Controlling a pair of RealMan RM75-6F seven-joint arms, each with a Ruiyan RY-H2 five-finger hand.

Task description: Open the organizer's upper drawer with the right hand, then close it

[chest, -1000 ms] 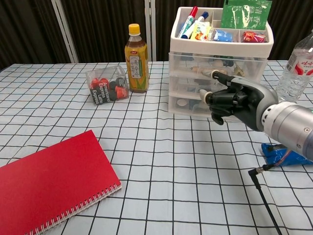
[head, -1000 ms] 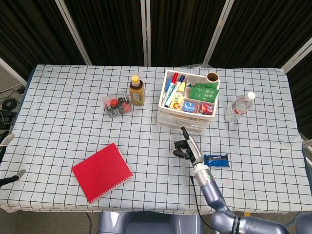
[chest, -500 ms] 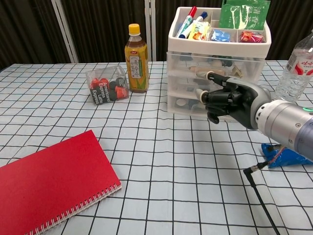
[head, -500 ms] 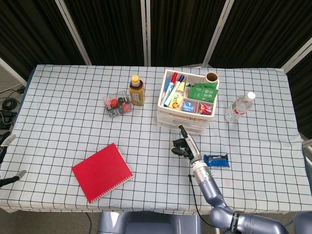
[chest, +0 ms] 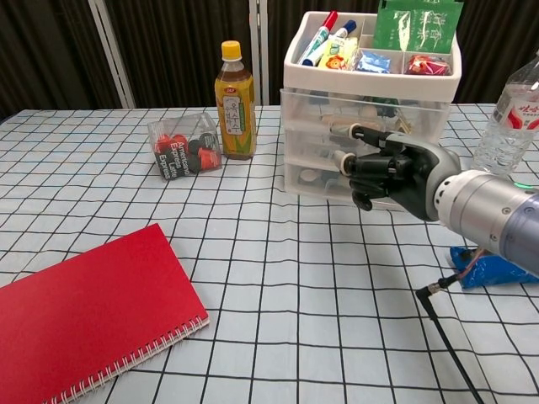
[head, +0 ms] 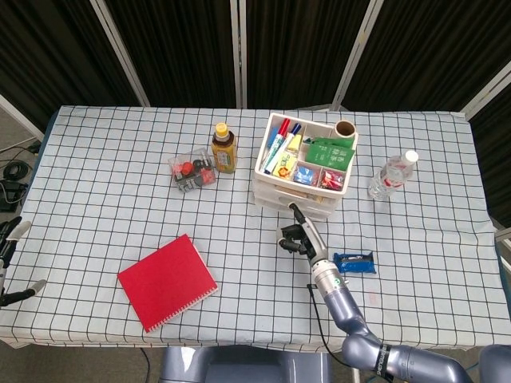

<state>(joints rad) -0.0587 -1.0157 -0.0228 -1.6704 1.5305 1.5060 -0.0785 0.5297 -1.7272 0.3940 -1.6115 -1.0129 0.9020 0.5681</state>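
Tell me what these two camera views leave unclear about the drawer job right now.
- Upper drawer handle: chest view, the right hand covers the organizer front.
- Contact between fingertip and drawer: head view too small, the right hand overlaps it.
- Left hand: head view, cut off by the left edge; out of chest view.

A clear plastic drawer organizer (chest: 324, 135) is standing upright toward the back of the checkered counter (chest: 278, 278), its white top tray (head: 275, 128) holding markers; its upper drawer (chest: 320, 109) is sitting closed.

Bystanders lying on a checked tablecloth (head: 120, 159)

A clear cup of capsules is lying near a tea bottle (head: 223, 148) (yellow-capped), water bottle (head: 391, 175) standing well apart.
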